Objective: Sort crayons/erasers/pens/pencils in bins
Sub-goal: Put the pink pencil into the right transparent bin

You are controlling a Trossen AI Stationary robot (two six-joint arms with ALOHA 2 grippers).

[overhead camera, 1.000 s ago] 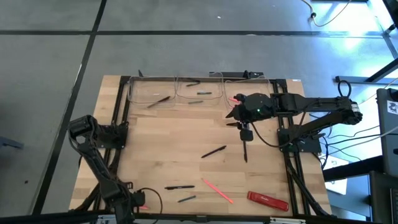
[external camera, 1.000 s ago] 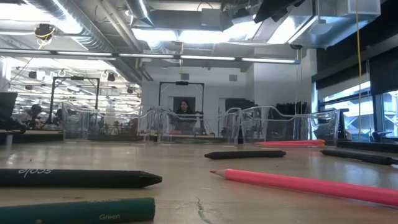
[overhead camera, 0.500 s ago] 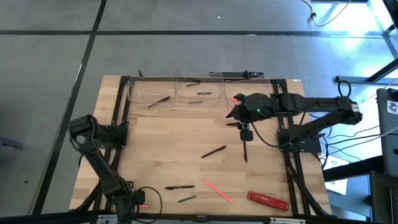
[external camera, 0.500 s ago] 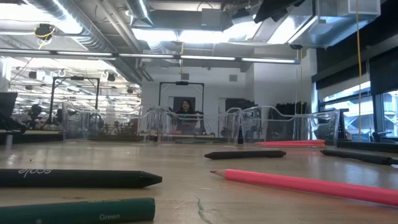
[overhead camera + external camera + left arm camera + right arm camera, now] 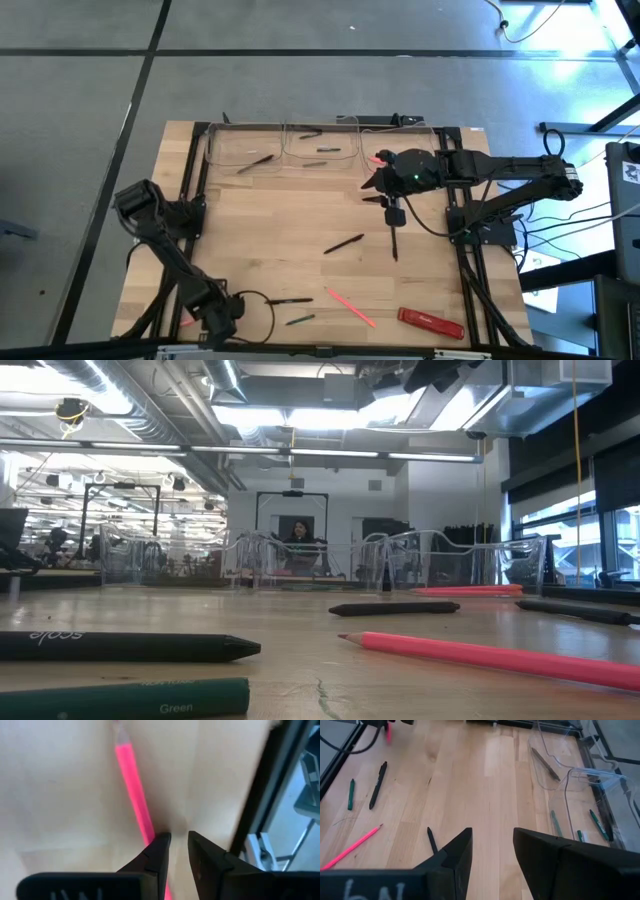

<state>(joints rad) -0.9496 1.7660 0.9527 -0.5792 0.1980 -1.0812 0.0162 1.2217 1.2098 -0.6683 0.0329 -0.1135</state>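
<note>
My left gripper hangs low over the table's near left corner, its fingers a narrow gap apart. A pink stick lies on the wood and runs under one fingertip. My right gripper is open and hovers in front of the right bin. Three clear bins stand along the far edge and hold a few sticks. Loose on the table lie black sticks, a pink one and a green one. My left gripper has one fingertip standing over the pink stick, which lies flat on the table and slants under that finger. Nothing shows between the fingertips. I cannot tell whether the finger touches the stick.
A flat red bar lies near the table's near right corner. Black frame rails run along the table's sides. A black pen lies close to my left gripper. Bare wood shows at the table's middle left. A person sits far behind the table.
My left arm has swung, carrying its gripper a little away from the table's near edge. My right arm and the loose sticks have stayed where they were.
</note>
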